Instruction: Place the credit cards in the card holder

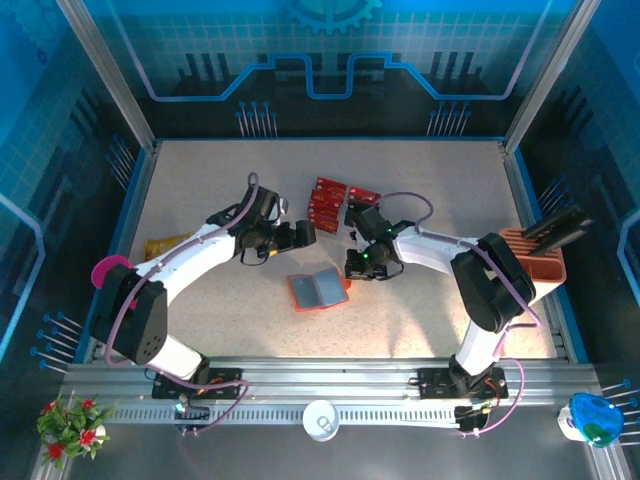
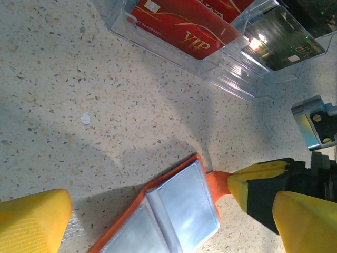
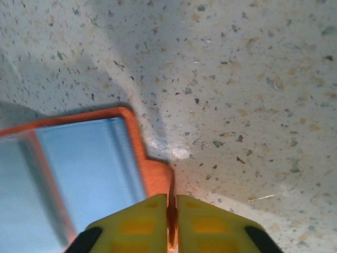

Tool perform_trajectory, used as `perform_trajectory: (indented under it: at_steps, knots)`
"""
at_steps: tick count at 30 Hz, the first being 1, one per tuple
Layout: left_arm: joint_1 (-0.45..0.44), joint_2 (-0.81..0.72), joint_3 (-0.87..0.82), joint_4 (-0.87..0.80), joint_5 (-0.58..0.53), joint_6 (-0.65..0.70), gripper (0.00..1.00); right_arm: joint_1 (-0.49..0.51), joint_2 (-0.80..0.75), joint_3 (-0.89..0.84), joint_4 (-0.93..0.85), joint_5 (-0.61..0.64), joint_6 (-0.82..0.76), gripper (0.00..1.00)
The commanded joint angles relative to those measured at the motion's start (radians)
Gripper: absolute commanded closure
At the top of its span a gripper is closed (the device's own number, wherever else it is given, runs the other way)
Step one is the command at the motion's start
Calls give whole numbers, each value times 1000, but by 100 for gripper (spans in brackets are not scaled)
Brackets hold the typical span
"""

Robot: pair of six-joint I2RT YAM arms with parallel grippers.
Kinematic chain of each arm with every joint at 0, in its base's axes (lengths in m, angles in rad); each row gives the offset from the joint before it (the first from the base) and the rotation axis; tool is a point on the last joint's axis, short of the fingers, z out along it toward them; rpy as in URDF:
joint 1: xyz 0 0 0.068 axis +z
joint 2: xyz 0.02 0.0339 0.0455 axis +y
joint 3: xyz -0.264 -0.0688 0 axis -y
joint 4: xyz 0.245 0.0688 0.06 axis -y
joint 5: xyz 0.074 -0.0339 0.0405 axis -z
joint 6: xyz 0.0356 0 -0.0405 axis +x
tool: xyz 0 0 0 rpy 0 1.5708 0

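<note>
Right wrist view has the right gripper [image 3: 172, 210] pinched fully together on the orange tab [image 3: 158, 182] at the edge of the card holder [image 3: 84, 163], which lies spread open and flat on the speckled table [image 3: 253, 79], grey pockets facing up; from the left wrist camera the left gripper [image 2: 172, 197] hangs above that same open holder with its yellow fingers [image 2: 31, 224] spread as wide as they go and nothing between them; the credit cards [image 2: 181, 23], red ones with pale print and a dark one beside them, sit in the clear tray [image 2: 231, 79] just beyond the holder, apart from it; no card shows in either visible pocket, though the far part of the holder is cut off, so I cannot vouch for all of it; my judgement is that the task is at its start: the holder is opened and pinned down by its tab, which is the preparation; fetching each card from the tray and sliding it into a pocket all remains to be done.
</note>
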Motion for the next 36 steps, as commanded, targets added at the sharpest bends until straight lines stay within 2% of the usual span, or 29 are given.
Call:
perform_trajectory:
  at_steps: [1, 16, 17, 19, 21, 25, 28, 33, 36]
  knots:
    - [-4, 17, 38, -27, 26, 11, 1, -13, 4, 21, -11, 31, 14, 100]
    - [-34, 68, 77, -34, 16, 5, 1, -65, -111, -98, -28, 99, 111, 100]
    - [-34, 70, 78, -34, 14, 5, 1, -65, -119, -104, -22, 94, 115, 94]
    - [-34, 74, 80, -36, 8, 5, 1, -65, -147, -108, -23, 93, 121, 74]
    - [-34, 77, 84, -40, 1, 5, 1, -67, -186, -90, -41, 109, 112, 64]
    - [-33, 80, 95, -48, -17, 6, 1, -92, -253, -2, -83, 133, 56, 58]
    - [-33, 79, 100, -52, -28, 5, 1, -118, -243, 106, -119, 131, -40, 57]
    - [-28, 75, 98, -53, -33, 5, 1, -153, -109, 366, -253, 97, -260, 57]
    - [-22, 66, 90, -47, -41, 0, 1, -154, -1, 548, -370, 129, -388, 58]
